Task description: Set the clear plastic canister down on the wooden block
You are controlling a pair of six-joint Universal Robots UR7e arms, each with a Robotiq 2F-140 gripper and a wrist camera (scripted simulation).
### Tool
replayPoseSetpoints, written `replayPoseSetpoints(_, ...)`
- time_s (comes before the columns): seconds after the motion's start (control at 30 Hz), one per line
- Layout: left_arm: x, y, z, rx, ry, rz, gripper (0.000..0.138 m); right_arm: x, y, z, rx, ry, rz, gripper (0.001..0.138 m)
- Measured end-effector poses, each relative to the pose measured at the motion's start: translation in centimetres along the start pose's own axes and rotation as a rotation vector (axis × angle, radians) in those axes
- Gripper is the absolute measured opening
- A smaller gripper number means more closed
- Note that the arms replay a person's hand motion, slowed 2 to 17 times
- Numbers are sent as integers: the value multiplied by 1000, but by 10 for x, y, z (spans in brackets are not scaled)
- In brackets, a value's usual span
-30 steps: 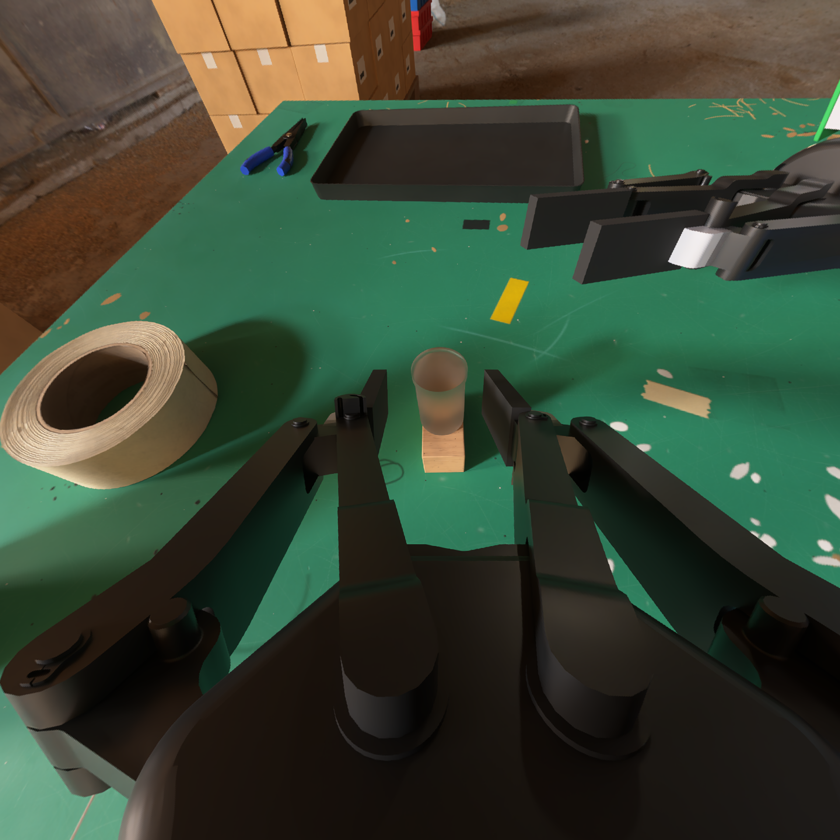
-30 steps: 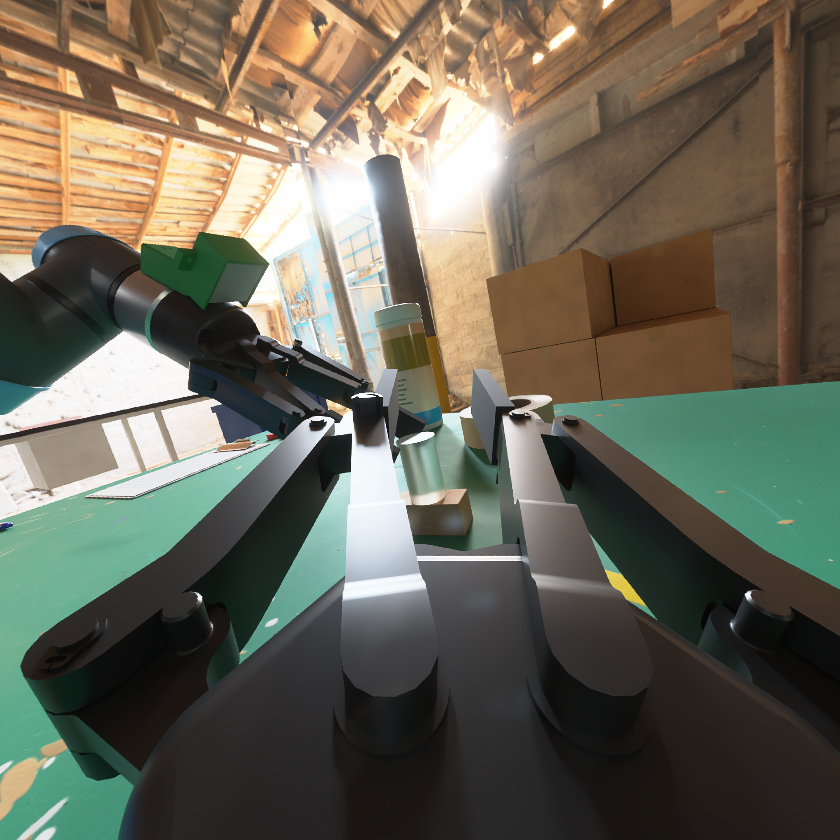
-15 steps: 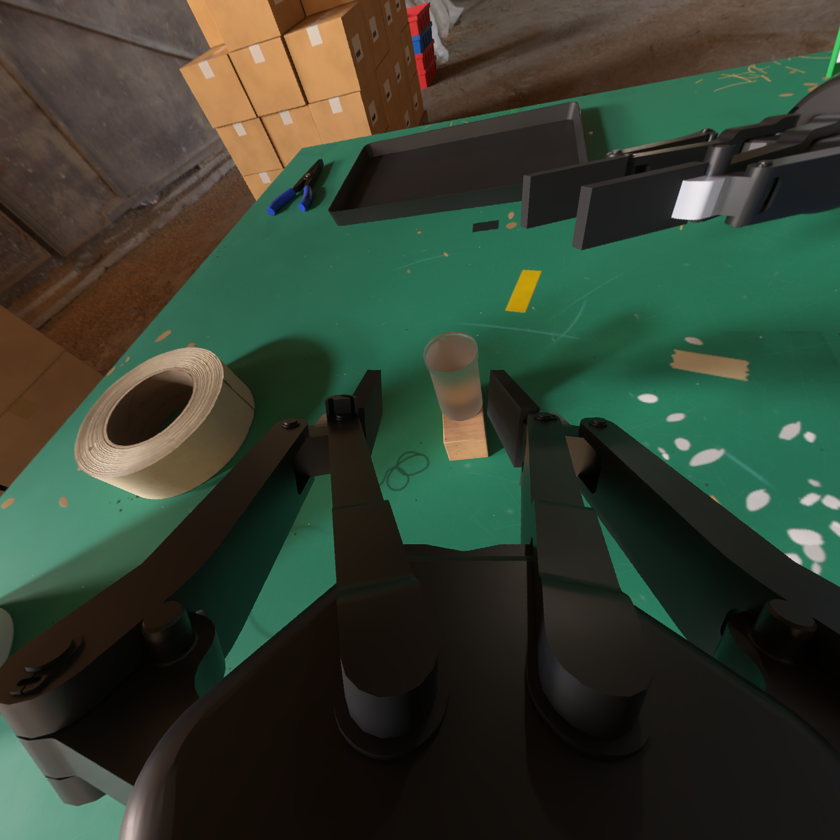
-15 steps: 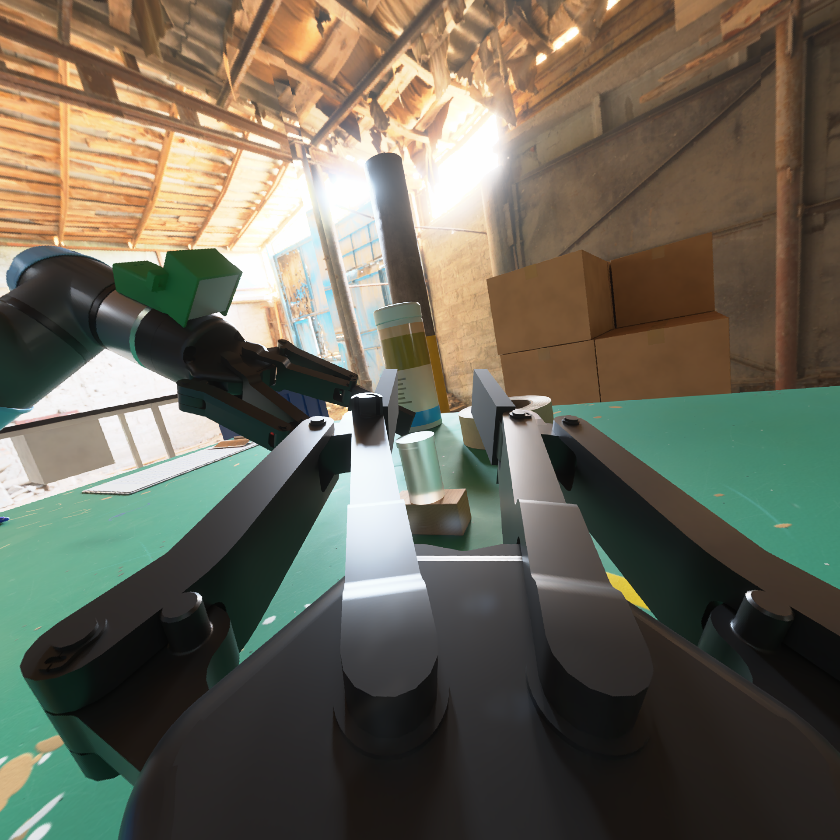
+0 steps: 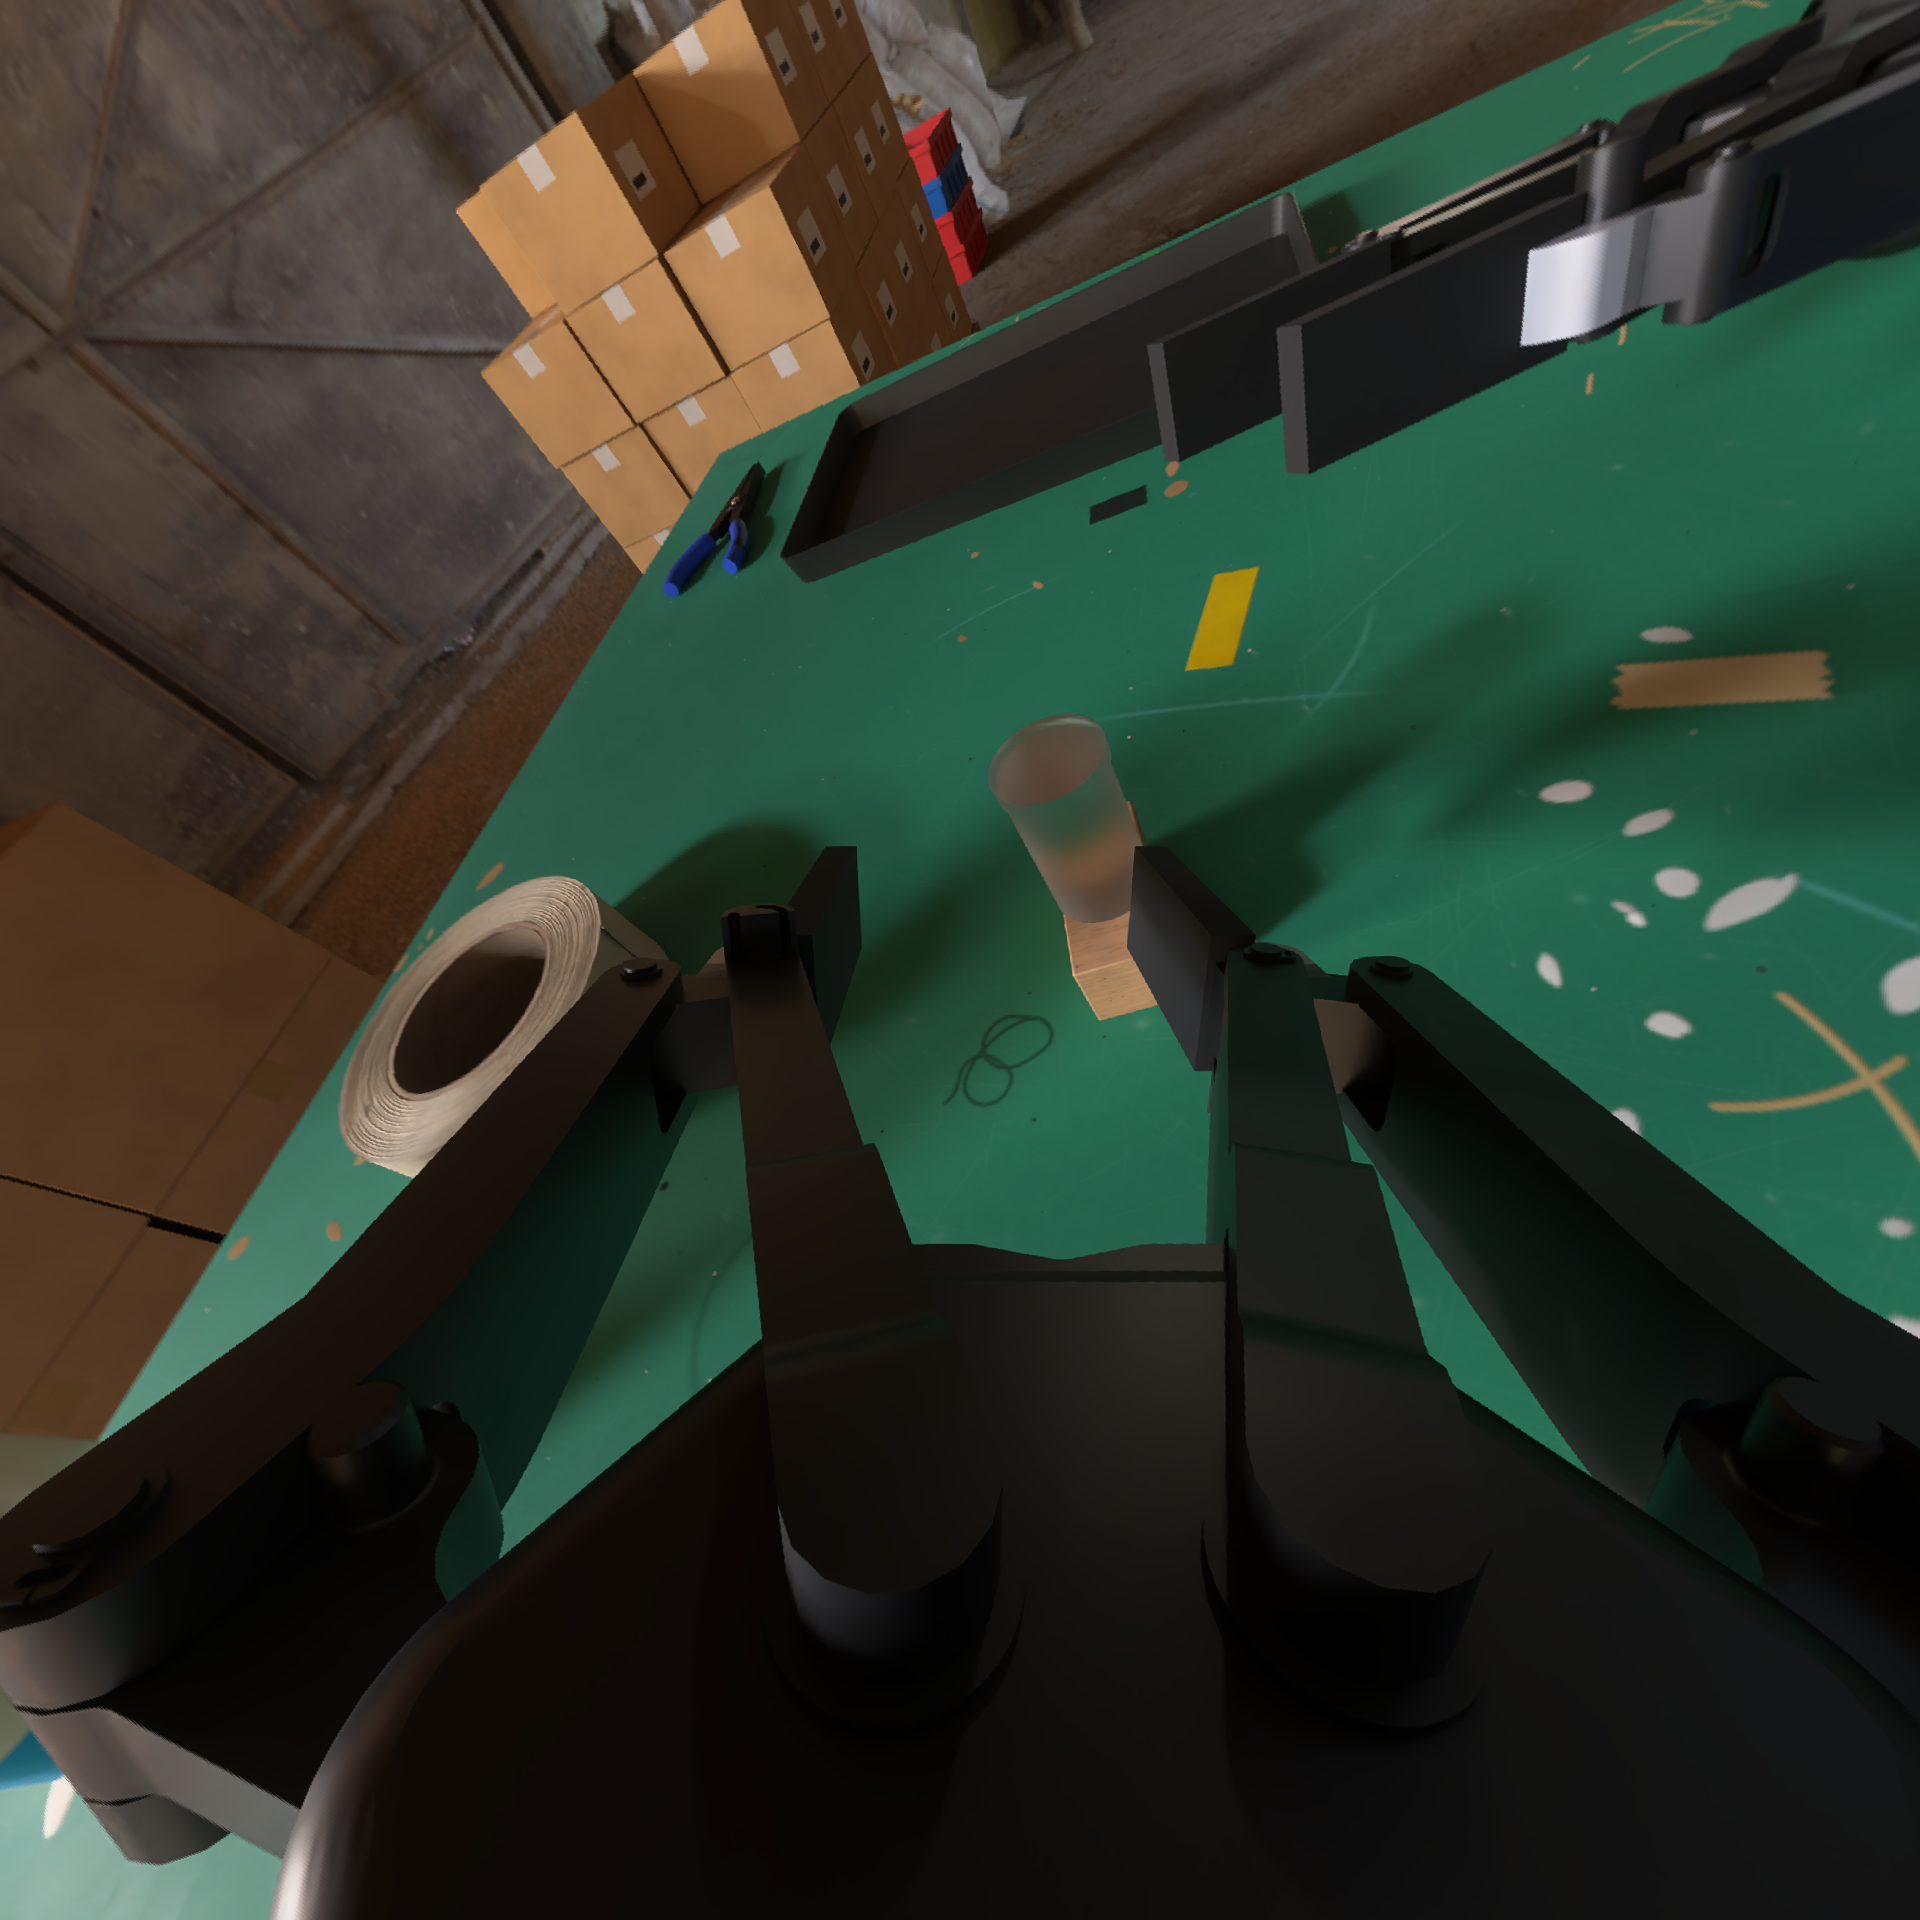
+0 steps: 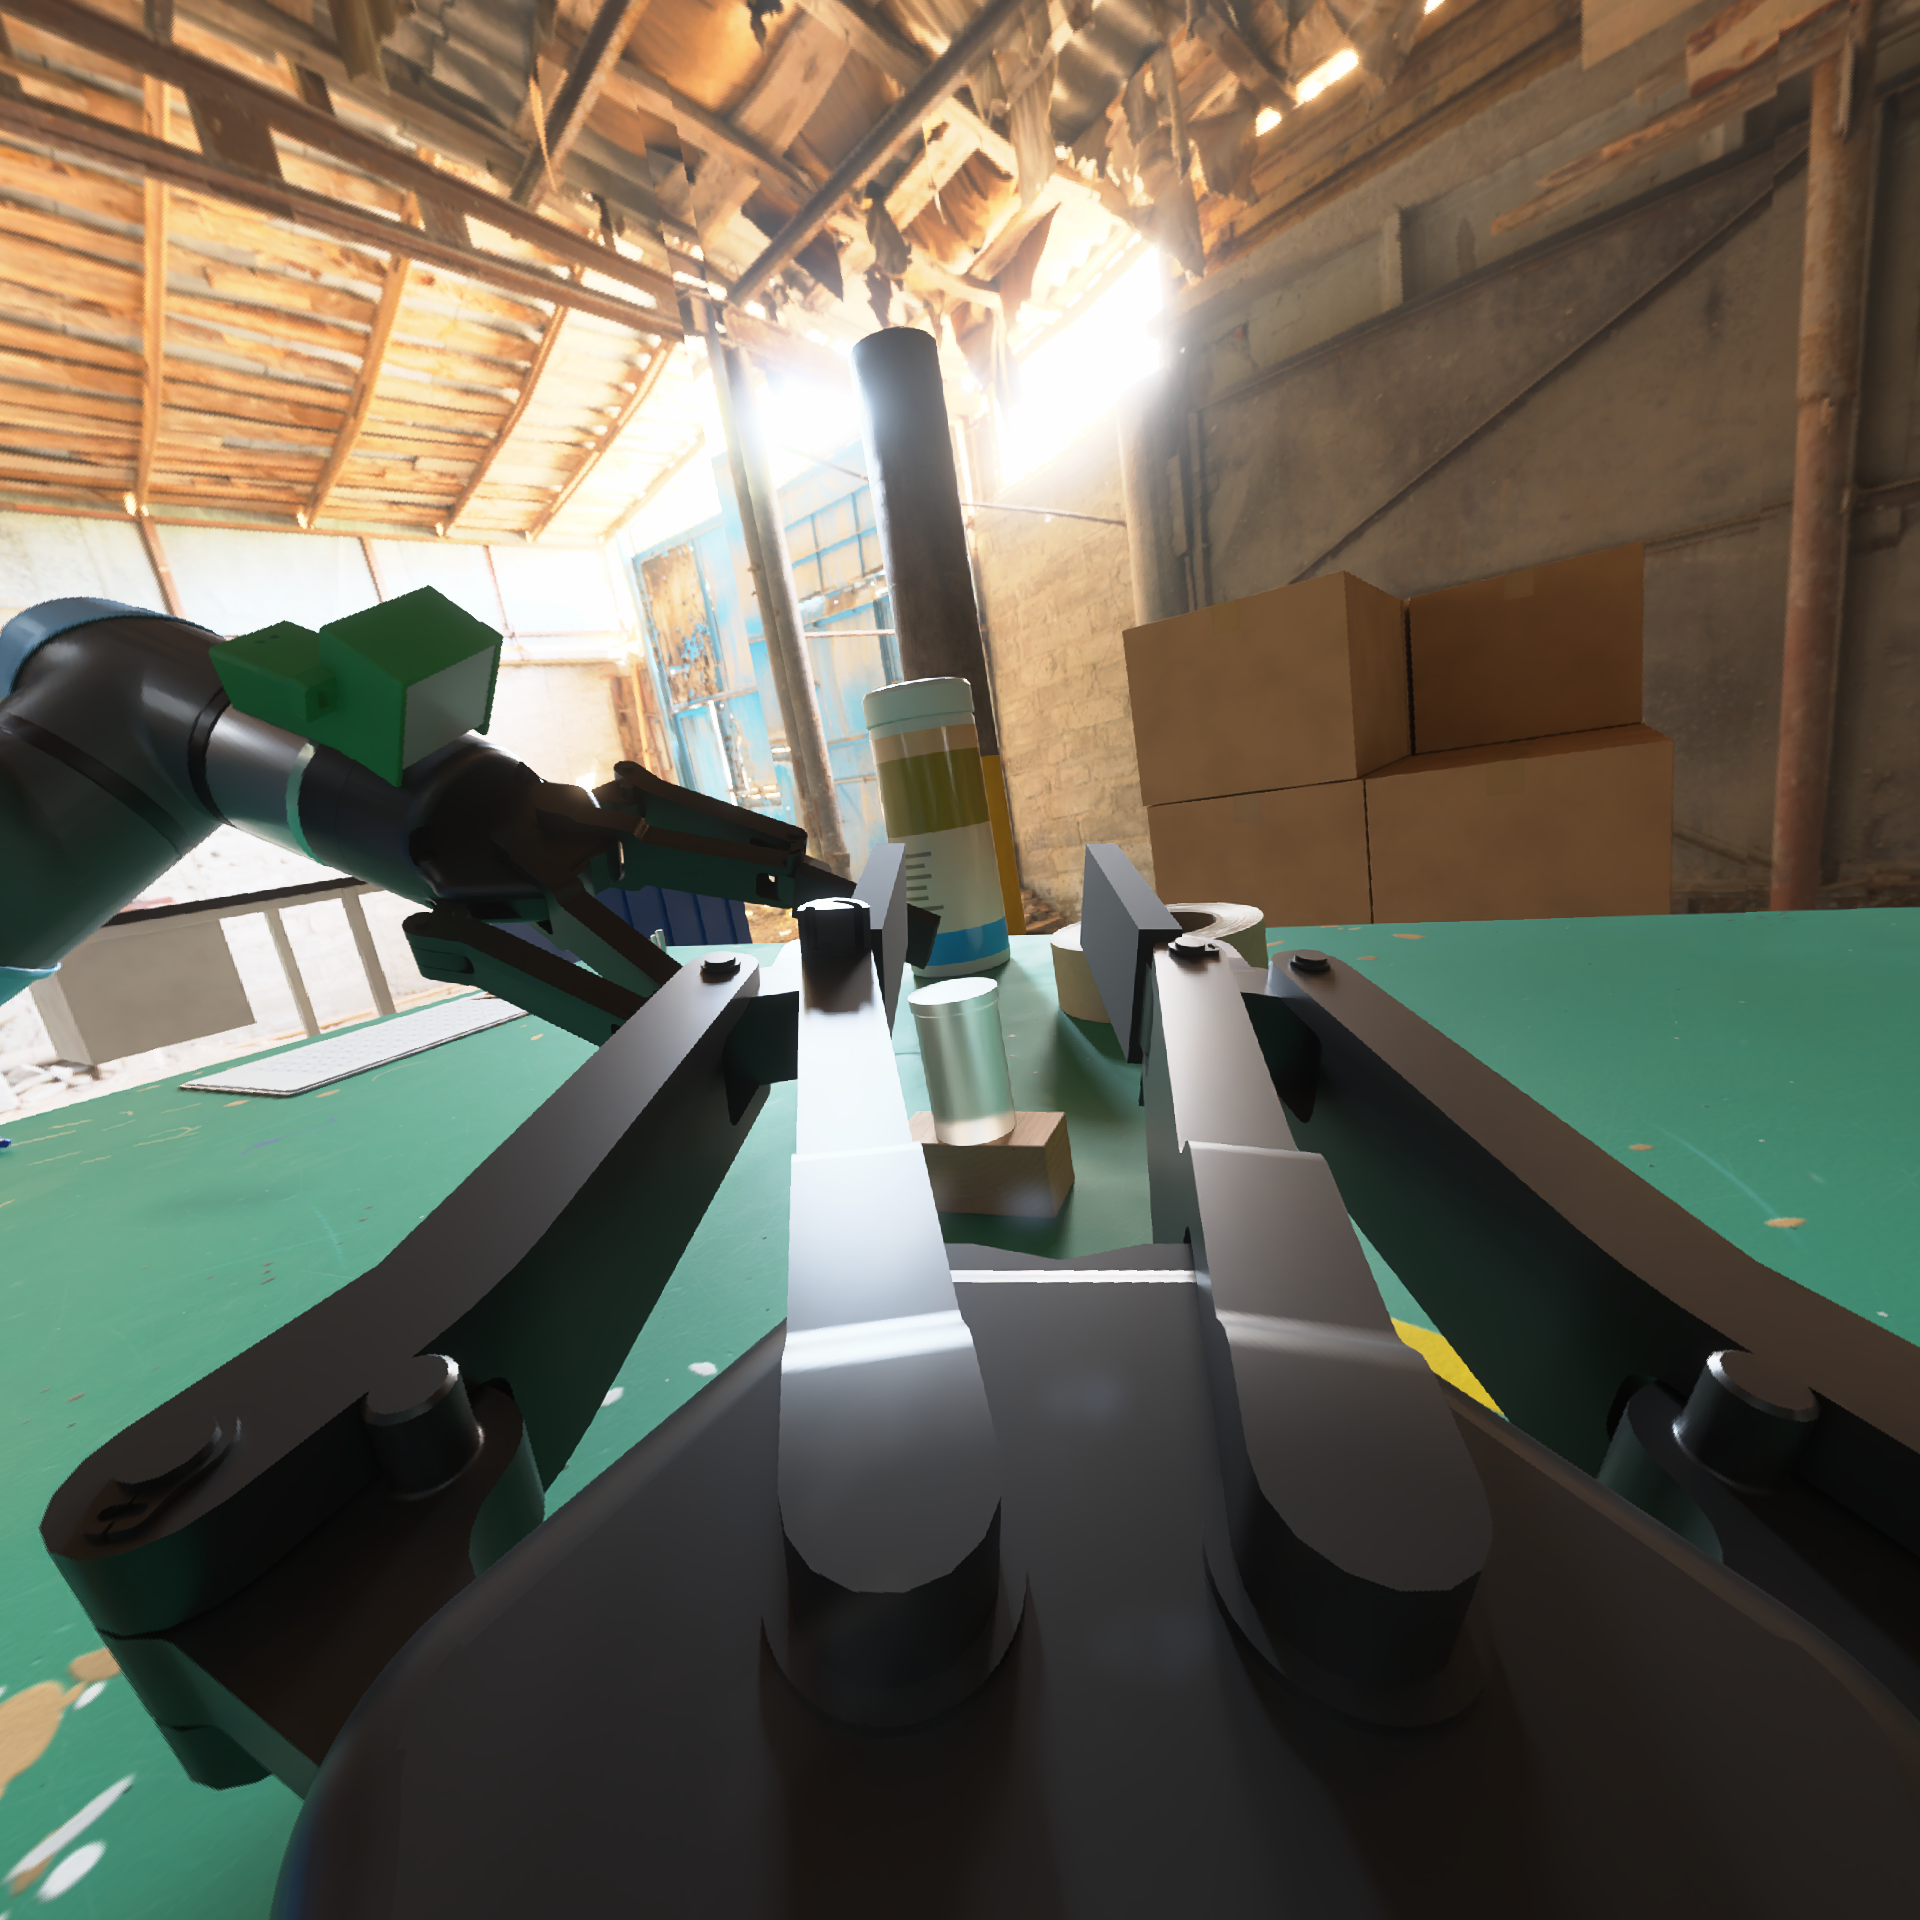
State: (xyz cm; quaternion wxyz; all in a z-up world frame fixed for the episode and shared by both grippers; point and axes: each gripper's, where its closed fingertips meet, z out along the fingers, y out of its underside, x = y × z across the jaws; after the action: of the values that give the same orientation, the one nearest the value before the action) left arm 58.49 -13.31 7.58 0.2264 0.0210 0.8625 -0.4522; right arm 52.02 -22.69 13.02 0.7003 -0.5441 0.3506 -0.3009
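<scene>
Clear plastic canister [image 5: 1062, 821] standing upright on the wooden block [image 5: 1110, 966], long axis vertical, on the green surface [image 5: 831, 707]. It lies just ahead of the right claw [image 6: 992, 914], which is level, low and spread wide. The left claw [image 5: 992, 940], also wide and empty, is angled downward; the canister lies ahead, beyond its right-hand finger.

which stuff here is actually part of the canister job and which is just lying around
Job: clear plastic canister, standing on the wooden block; left gripper, open beside it.

Lying about: tape roll, black tray, blue-handled pliers, rubber bands, tall labelled bottle.
</scene>
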Motion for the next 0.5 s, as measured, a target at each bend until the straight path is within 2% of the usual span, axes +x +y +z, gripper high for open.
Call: replayPoseSetpoints(0.5,-9,2,0,70,-85,279,71,-6,2,1,-24,-10,-84,49)
